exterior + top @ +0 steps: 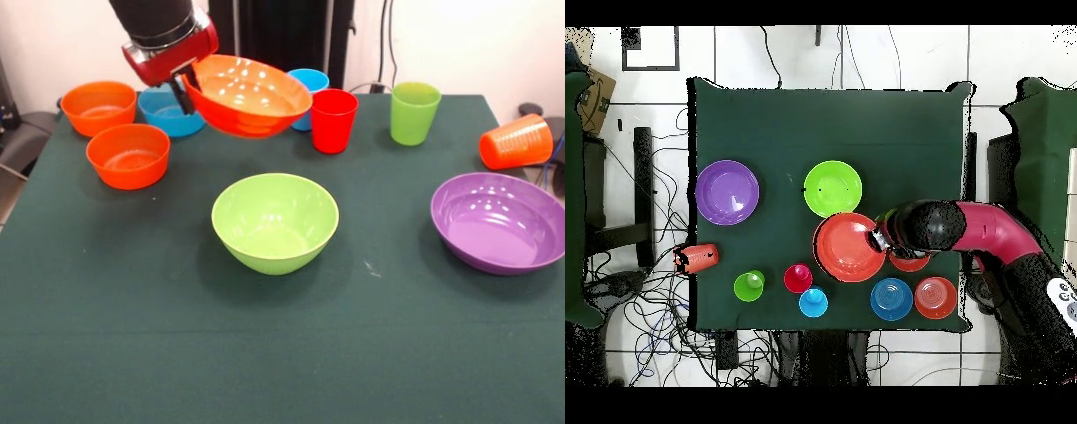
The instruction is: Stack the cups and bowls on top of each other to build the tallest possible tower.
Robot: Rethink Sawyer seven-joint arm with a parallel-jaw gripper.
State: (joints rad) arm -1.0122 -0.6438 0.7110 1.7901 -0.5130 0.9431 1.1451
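I had the hand (187, 92) pinching the rim of the large orange-red bowl (248, 95), which hung tilted above the surface (177, 336), behind the upright lime green bowl (275, 222) and beside the red cup (334, 120).

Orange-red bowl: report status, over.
Tool shut on orange-red bowl rim, bowl aloft, tilted. Lime green bowl upright, empty, no tower started. Orange cup on its side. Path clear.
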